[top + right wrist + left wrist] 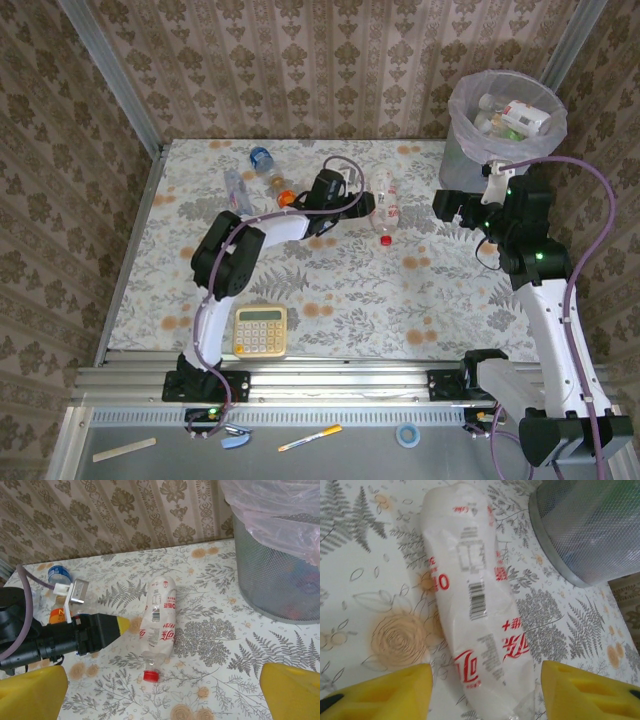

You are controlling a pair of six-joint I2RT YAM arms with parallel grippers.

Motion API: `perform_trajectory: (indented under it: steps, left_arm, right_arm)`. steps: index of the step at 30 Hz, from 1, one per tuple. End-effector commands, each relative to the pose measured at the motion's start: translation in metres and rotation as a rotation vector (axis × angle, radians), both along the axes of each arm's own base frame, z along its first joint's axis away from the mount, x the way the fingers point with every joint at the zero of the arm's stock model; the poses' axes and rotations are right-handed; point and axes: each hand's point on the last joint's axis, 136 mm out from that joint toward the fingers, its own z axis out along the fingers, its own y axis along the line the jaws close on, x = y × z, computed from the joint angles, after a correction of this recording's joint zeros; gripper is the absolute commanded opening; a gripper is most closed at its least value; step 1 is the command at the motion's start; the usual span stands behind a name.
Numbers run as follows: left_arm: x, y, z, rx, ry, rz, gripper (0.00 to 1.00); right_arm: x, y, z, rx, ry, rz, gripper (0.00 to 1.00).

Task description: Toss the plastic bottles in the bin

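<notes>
A crushed clear plastic bottle point(385, 208) with a white label, red lettering and a red cap point(151, 675) lies on the flowered table. My left gripper point(485, 695) is open, its yellow fingertips point(385, 692) above and just left of the bottle, not yet around it. The left gripper point(107, 630) sits just left of the bottle point(160, 622) in the right wrist view. The grey mesh bin point(505, 130) with a pinkish bag holds several bottles. My right gripper point(447, 212) is open and holds nothing, beside the bin point(280, 575).
More bottles lie at the back left: one with a blue cap point(262, 159), a clear one point(235, 186) and one with an orange label point(286, 198). A yellow calculator point(260, 330) rests near the front edge. Patterned walls enclose the table.
</notes>
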Motion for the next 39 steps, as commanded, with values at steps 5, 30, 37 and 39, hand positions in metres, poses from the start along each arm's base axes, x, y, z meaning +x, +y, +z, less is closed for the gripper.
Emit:
perform_trajectory:
  steps: [5, 30, 37, 39]
  left_arm:
    - [0.008, -0.006, -0.017, 0.161, 0.04, -0.007, 0.65]
    - [-0.006, -0.022, -0.083, 0.529, 0.139, -0.068, 0.58]
    - [-0.008, -0.02, -0.078, 0.539, 0.121, -0.089, 0.34]
    - [-0.009, -0.019, -0.073, 0.533, 0.106, -0.092, 0.3]
  right_arm:
    - [0.001, 0.008, -0.009, 0.046, 0.026, 0.019, 1.0]
    - [0.005, 0.016, -0.03, 0.08, 0.067, 0.039, 1.0]
    - [0.005, 0.016, -0.034, 0.076, 0.071, 0.037, 1.0]
    - [0.004, 0.015, -0.035, 0.073, 0.073, 0.036, 1.0]
